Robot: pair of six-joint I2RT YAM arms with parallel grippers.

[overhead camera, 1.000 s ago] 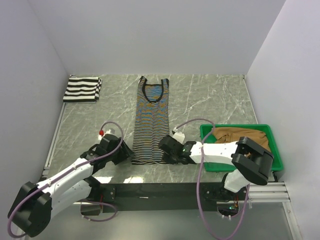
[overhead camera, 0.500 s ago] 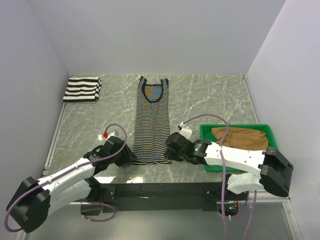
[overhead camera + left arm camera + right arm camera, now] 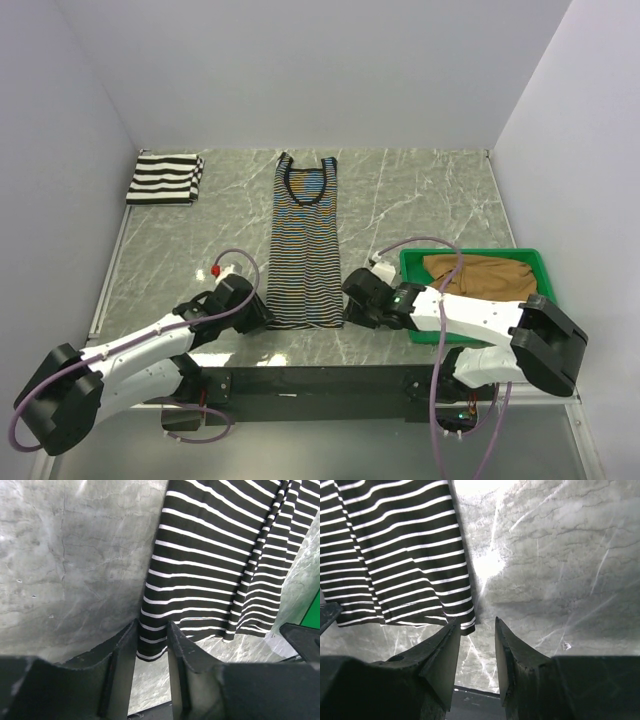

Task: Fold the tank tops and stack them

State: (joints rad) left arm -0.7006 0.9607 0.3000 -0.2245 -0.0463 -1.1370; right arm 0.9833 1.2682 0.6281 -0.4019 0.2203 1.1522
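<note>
**Arm pose.** The left arm (image 3: 140, 355) lies low over the table (image 3: 420, 200), reaching from its base at the near left edge forward and toward the centre. The right arm (image 3: 470, 312) is folded at the elbow near the near right edge. Its forearm runs low and leftward in front of the green tray (image 3: 478, 254). The two grippers face each other across the near end of the pinstriped top (image 3: 305, 240).

**Left gripper** (image 3: 151, 625). The jaws stand partly open, with a narrow gap. Its fingers (image 3: 122, 650) straddle the near left corner of the hem. Striped cloth lies flat in the gap and does not look pinched or lifted.

**Right gripper** (image 3: 476, 621). The jaws are parted and hold nothing. Its fingers (image 3: 515, 655) rest close to the table. The near right corner of the hem lies at the tip of one finger, and the rest of the gap shows bare table.

**Position of the tops.**
- The pinstriped top lies spread flat down the middle of the table, neckline at the far end and hem nearest the arms.
- The wide-striped top (image 3: 165, 178) lies folded in the far left corner, well apart from both grippers.
- The tan top (image 3: 485, 275) lies crumpled inside the tray, just behind the right forearm.
</note>
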